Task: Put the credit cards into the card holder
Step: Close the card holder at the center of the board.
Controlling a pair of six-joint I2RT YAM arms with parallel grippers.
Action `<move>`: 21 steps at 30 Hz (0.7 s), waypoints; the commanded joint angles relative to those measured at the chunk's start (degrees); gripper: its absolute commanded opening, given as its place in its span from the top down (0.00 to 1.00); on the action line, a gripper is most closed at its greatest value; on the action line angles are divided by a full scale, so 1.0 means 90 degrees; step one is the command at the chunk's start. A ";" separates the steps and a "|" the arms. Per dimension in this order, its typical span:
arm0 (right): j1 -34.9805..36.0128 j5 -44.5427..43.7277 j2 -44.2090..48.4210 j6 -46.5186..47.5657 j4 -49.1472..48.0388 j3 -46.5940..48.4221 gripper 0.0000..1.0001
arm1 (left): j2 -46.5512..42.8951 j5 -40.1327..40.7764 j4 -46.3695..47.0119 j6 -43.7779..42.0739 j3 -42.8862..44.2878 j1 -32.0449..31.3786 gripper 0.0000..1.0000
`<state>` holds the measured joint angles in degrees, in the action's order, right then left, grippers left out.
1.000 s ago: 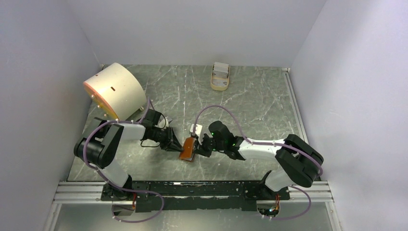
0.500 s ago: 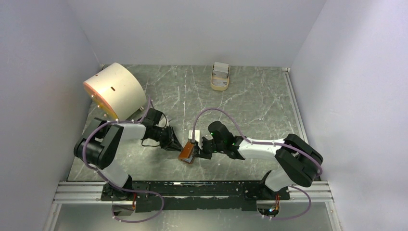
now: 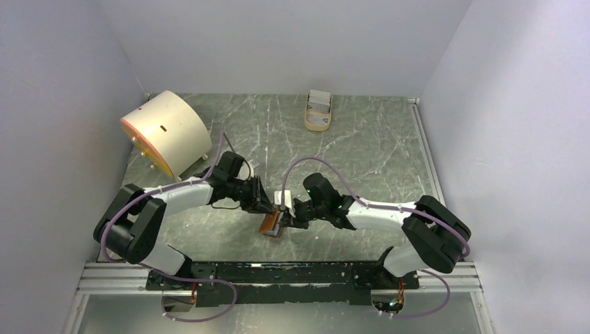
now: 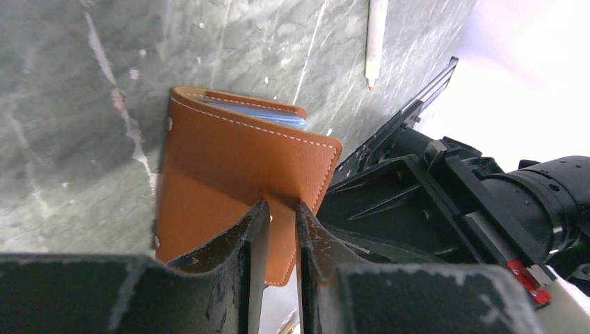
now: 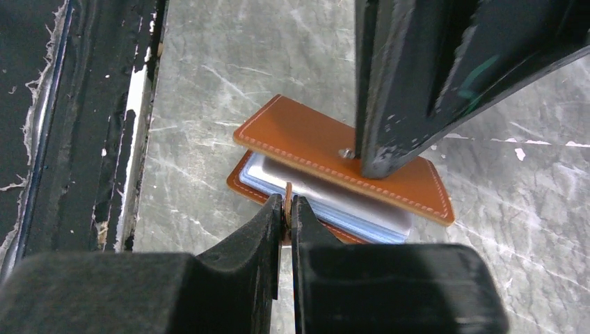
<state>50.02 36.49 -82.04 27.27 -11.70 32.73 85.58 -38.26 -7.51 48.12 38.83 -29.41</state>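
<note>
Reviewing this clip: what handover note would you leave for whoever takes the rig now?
Left gripper: slightly open at the outside of the lifted top flap of the small brown leather card holder.
Right gripper: shut on its snap tab.
Holder sits between the two grippers.
Done: one pale grey card seems inside.
To do: more pale cards appear to wait in the tan oval tray at the far edge.

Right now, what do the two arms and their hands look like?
The left arm and right arm have white links, black joints and looping purple cables. The right wrist shows green lights. The left hand and right hand are black, with scuffed finger edges.
</note>
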 commanded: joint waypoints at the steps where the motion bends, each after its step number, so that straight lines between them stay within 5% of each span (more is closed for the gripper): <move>1: -0.0064 0.0078 0.0194 0.0195 -0.0099 0.0065 0.90 | 0.0171 0.0051 0.0402 0.0347 -0.0153 -0.0288 0.74; 14: -0.0079 -0.0084 0.0145 0.0119 0.0227 0.0167 0.86 | 0.1389 0.0554 0.0738 0.0194 -0.0030 -0.0624 0.75; 15: -0.0083 -0.0148 0.0138 0.0032 0.0240 0.0174 0.85 | 0.1450 0.0607 0.0737 0.0175 -0.0035 -0.0626 0.75; 17: -0.0086 -0.0386 0.0092 -0.0256 0.0311 0.0290 0.60 | 0.1548 0.0684 0.0722 0.0139 -0.0031 -0.0624 0.75; 21: -0.0094 -0.1037 0.0115 -0.0984 0.0245 0.0386 0.58 | 0.1643 0.0696 0.0874 0.0084 -0.0072 -0.0623 0.75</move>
<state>49.60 34.06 -81.49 24.43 -4.43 33.15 97.32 -38.81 0.75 51.44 39.20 -34.28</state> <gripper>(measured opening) 0.429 0.246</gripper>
